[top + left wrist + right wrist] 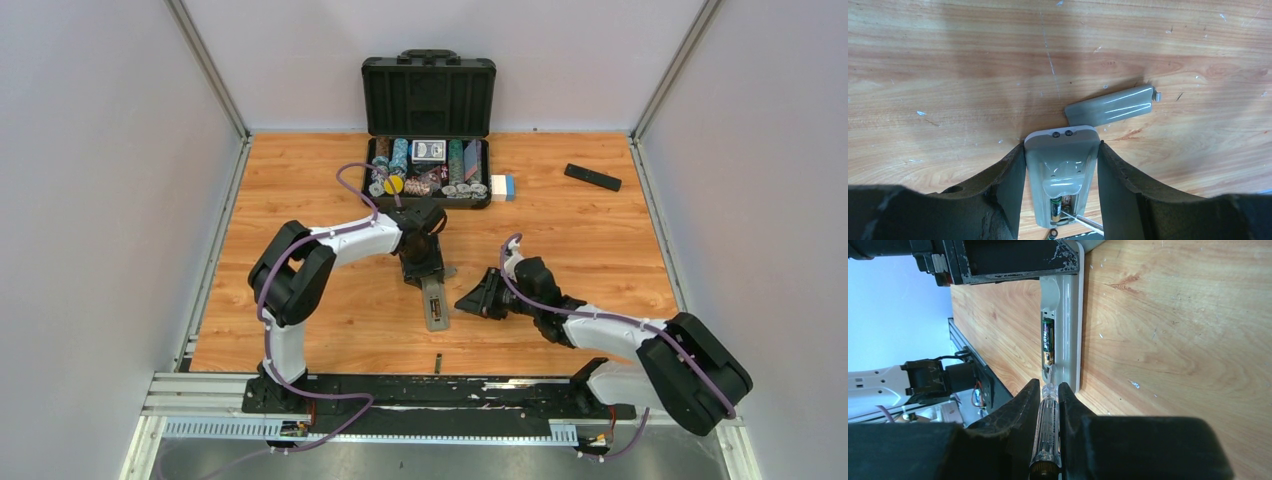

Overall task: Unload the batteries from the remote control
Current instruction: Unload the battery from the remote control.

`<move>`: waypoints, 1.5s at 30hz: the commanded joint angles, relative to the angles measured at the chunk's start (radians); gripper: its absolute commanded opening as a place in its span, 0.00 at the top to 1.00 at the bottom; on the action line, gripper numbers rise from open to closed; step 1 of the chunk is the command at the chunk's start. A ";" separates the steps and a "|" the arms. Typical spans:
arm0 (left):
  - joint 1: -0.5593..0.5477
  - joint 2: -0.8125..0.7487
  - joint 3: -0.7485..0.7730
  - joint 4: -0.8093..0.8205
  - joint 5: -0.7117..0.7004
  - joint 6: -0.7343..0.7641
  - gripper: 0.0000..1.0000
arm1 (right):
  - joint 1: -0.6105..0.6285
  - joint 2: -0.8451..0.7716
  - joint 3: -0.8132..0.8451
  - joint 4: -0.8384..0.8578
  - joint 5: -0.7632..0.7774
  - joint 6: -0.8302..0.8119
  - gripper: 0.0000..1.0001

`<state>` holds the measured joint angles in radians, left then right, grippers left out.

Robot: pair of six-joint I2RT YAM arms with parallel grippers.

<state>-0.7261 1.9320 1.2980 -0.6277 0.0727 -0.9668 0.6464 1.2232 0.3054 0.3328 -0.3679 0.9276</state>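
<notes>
Scratched wooden tabletop (300, 190) under remote (436, 305) — pale walls (100, 150)

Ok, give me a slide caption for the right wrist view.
Right end effector holds a screwdriver, tip at the battery in the open grey remote.

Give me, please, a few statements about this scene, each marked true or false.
1. The left gripper clamps the grey remote by its sides. True.
2. The battery cover is fitted on the remote. False: it lies on the table just beyond the remote's end.
3. The right gripper holds a screwdriver whose tip reaches into the battery compartment. True.
4. The compartment is empty. False: a battery sits in it.
5. The black case at the far side is closed. False: its lid stands open, with chips showing inside.
</notes>
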 commanded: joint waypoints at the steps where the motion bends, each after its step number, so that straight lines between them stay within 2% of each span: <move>1: 0.025 0.082 -0.073 0.139 -0.157 0.005 0.91 | -0.004 0.043 -0.035 0.092 -0.061 0.055 1.00; 6: 0.024 0.081 -0.088 0.146 -0.151 0.002 0.92 | -0.004 0.080 -0.054 0.158 -0.066 0.077 1.00; 16: 0.025 0.082 -0.095 0.145 -0.158 0.005 0.92 | -0.017 -0.040 -0.079 0.152 -0.036 0.046 1.00; 26: 0.025 0.079 -0.098 0.143 -0.157 0.007 0.92 | -0.021 -0.078 -0.067 0.116 -0.014 -0.011 1.00; 36: 0.024 0.082 -0.106 0.152 -0.143 0.006 0.92 | -0.021 -0.030 -0.047 0.136 0.000 -0.026 1.00; 45: 0.024 0.072 -0.111 0.128 -0.177 0.014 0.92 | -0.021 -0.227 0.055 -0.189 0.141 -0.190 1.00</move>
<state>-0.7177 1.9072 1.2552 -0.5571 0.0631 -0.9783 0.6250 1.0683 0.2821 0.2756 -0.3103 0.8429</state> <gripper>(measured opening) 0.570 0.185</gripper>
